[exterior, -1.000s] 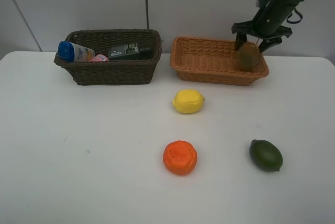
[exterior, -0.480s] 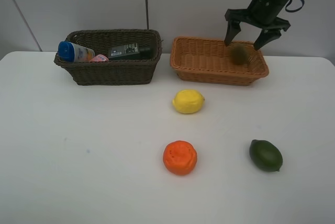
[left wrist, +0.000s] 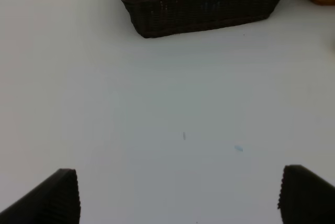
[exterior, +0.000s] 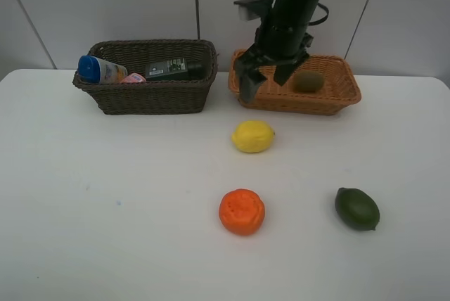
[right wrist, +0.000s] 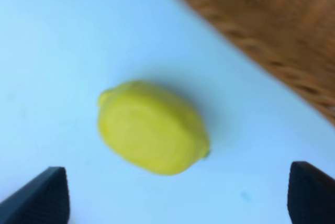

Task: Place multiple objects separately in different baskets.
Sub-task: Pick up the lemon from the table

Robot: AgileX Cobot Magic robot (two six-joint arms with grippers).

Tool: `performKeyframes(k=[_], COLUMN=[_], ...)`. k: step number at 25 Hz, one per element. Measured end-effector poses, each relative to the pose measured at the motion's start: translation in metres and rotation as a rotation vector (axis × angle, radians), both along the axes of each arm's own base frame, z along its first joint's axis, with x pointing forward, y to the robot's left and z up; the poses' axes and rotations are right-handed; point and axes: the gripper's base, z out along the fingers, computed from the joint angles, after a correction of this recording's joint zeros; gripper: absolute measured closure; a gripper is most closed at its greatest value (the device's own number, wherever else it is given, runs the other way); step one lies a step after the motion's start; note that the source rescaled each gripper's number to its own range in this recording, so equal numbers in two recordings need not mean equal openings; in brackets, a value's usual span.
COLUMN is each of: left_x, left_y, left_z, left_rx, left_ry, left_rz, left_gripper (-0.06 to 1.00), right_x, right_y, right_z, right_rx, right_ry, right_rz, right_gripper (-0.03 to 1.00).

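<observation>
lemon (exterior: 253, 136) on table (exterior: 105, 209), centre of frame, just below tan basket (exterior: 330, 104); kiwi (exterior: 308, 81) lies inside it. right gripper (exterior: 267, 79) over basket's left end, jaws wide, empty. left gripper (left wrist: 183, 198) also wide, empty. lemon likely light, firm, smooth; may roll. grip across its short middle.

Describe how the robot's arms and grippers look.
The right arm is black, with a pale block on its side and a black cable looped beside it. The right gripper and left gripper each have two dark, ribbed fingers.
</observation>
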Motion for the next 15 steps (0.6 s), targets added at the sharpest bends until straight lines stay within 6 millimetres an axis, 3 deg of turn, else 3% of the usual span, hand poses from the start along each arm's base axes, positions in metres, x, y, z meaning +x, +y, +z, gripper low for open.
performKeyframes(k=[3, 6, 9, 15], left_x=[0.000, 0.000, 0.000, 0.000], left_y=[0.000, 0.000, 0.000, 0.000], left_z=[0.000, 0.000, 0.000, 0.000], left_rx=[0.000, 0.000, 0.000, 0.000], left_ry=[0.000, 0.000, 0.000, 0.000], left_rz=[0.000, 0.000, 0.000, 0.000], left_gripper=[-0.03, -0.03, -0.03, -0.03], right_x=[-0.027, -0.044, -0.045, -0.033], right_y=[0.026, 0.034, 0.030, 0.031], right_z=[-0.015, -0.030, -0.039, -0.040], right_rx=[-0.045, -0.120, -0.182, -0.139], right_ry=[0.038, 0.059, 0.029, -0.072], right_rz=[0.181, 0.303, 0.351, 0.365], right_gripper=[-0.01, -0.01, -0.01, -0.01])
